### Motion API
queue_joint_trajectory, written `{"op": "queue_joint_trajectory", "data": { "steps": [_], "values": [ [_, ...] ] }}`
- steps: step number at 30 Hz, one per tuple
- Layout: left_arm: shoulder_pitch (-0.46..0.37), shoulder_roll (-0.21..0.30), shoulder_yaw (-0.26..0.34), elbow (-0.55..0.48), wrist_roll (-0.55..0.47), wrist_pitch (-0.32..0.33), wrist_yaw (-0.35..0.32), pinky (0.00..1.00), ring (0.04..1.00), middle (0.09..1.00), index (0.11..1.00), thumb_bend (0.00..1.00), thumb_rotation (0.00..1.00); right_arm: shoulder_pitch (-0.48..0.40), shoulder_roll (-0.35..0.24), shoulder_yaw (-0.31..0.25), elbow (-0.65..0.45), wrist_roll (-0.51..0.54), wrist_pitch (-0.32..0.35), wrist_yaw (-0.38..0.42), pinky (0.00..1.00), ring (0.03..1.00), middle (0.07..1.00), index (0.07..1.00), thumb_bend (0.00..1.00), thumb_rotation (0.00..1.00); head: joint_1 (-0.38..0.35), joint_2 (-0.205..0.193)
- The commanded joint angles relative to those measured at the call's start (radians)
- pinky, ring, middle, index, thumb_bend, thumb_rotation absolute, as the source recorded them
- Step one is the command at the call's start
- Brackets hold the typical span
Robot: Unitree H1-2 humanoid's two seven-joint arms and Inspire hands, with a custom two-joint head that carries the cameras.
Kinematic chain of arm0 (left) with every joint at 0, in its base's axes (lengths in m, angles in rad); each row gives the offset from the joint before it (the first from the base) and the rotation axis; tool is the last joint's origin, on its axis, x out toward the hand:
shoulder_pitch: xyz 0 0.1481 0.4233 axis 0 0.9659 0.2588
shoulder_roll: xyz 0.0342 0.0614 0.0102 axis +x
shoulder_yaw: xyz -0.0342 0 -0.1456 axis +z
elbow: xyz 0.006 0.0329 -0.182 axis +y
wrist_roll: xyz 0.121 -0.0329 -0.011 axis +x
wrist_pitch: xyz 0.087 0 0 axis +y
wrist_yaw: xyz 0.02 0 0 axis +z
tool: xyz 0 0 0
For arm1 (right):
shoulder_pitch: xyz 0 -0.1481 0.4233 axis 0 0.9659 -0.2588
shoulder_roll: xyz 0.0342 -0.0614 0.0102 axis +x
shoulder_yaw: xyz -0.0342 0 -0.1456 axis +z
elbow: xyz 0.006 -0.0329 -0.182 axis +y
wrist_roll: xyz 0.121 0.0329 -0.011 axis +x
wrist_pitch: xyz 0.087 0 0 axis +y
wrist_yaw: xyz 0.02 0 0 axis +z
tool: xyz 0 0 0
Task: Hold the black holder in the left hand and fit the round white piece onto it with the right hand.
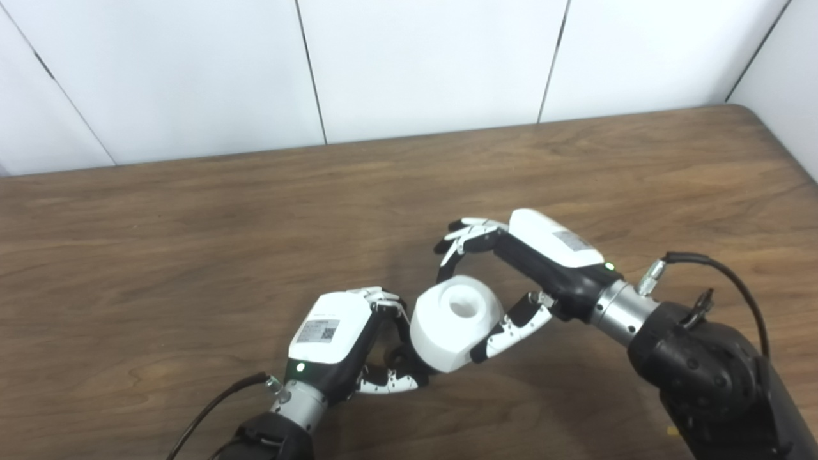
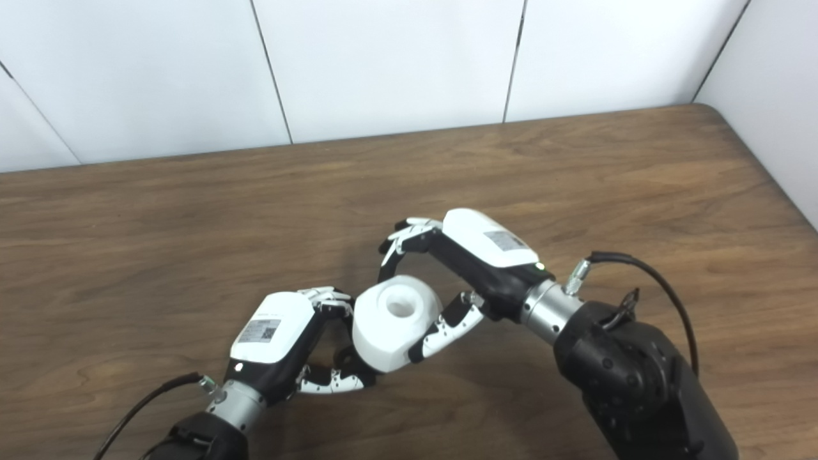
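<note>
Both hands are white shells over black frames: left hand (image 1: 332, 338) has a QR sticker and green LED, right hand (image 1: 543, 255) a grey label, silver wrists, black cables.

Two head cams side by side, looking down at table (image 1: 192, 211), close; views overlap almost fully.

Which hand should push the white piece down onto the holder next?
Probably the right hand: its fingers already bracket the round white piece, while the left hand is closed beneath it.
</note>
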Motion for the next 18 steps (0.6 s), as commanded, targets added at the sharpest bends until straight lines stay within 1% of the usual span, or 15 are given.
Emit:
{"op": "queue_joint_trajectory", "data": {
  "steps": [1,7,18],
  "values": [
    [0.012,0.002,-0.02,0.04,0.005,0.02,-0.063,0.81,0.841,0.764,0.486,0.52,0.05,-0.021,0.011,0.0,-0.008,-0.004,-0.043,-0.021,0.75,0.902,0.788,0.482,0.52,0.14,0.001,0.001],
    [0.01,0.004,-0.025,0.04,0.001,0.023,-0.056,0.81,0.838,0.765,0.486,0.52,0.05,-0.017,0.028,0.008,0.004,-0.004,-0.055,-0.02,0.76,0.907,0.79,0.482,0.52,0.14,0.005,0.007],
    [0.006,0.003,-0.033,0.035,0.006,0.027,-0.062,0.81,0.838,0.767,0.486,0.52,0.05,0.007,0.042,0.027,0.026,-0.018,-0.089,-0.029,0.76,0.91,0.792,0.482,0.52,0.14,0.01,0.013]
  ]
}}
